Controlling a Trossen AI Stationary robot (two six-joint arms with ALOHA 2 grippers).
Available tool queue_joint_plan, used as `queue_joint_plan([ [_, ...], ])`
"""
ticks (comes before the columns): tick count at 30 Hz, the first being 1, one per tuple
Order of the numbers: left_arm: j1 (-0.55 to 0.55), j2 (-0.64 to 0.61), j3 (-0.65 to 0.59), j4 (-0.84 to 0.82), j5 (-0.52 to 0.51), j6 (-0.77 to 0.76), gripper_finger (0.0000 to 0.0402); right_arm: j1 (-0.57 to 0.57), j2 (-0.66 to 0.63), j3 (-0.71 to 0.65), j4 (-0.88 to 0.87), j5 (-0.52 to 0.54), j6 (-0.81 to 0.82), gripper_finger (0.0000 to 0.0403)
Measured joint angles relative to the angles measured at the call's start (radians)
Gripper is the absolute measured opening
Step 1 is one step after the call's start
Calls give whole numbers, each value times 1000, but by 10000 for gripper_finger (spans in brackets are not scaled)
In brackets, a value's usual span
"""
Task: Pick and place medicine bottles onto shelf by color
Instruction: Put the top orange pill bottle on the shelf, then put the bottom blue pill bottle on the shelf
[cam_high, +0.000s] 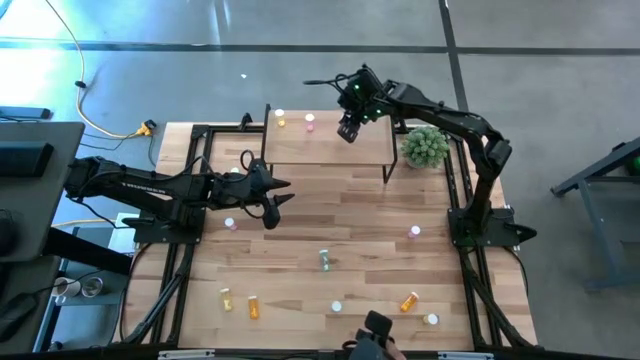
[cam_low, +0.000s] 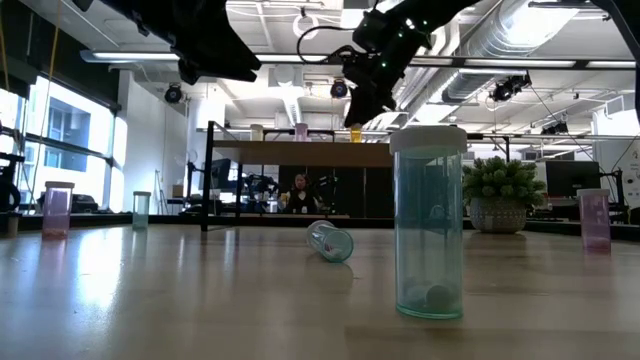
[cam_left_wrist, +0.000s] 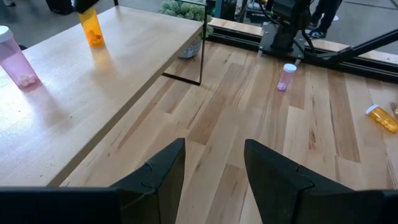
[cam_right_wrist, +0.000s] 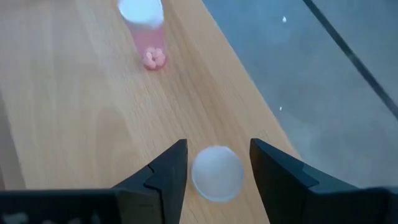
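The shelf (cam_high: 325, 150) stands at the table's far edge. A yellow bottle (cam_high: 280, 119) and a pink bottle (cam_high: 310, 122) stand upright on it. Right of them an orange bottle (cam_left_wrist: 92, 29) also stands on its base, and its white cap (cam_right_wrist: 216, 173) shows between the fingers of my right gripper (cam_high: 348, 130). That gripper slants down from above and is open, one finger on each side of the cap with a narrow gap. My left gripper (cam_high: 276, 200) hovers open above the table in front of the shelf's left part, with nothing between its fingers (cam_left_wrist: 168, 168).
Loose bottles are scattered over the near table: pink (cam_high: 231, 224), green (cam_high: 324, 260), pink (cam_high: 414, 232), yellow (cam_high: 226, 298), orange (cam_high: 253, 307) and orange (cam_high: 409, 301). A green plant (cam_high: 426, 146) stands right of the shelf. Bare wood lies between the shelf and these bottles.
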Motion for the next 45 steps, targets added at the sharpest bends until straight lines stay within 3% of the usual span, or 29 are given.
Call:
queue_joint_plan([
  [10,-1,0,0,-47,6,-14,157,2,0,109,-31,6,-9,165],
  [18,-4,0,0,-217,93,-164,157,5,-1,219,-126,6,-32,165],
  [25,-75,0,0,-307,94,-272,157,33,-1,261,-237,3,-55,165],
  [30,-155,0,0,-342,86,-336,157,61,-1,258,-334,-60,-37,165],
  [36,-237,0,0,-348,13,-348,157,142,-1,256,-444,-90,18,165],
  [45,-285,0,0,-366,-9,-348,157,343,-1,256,-545,-90,44,165],
])
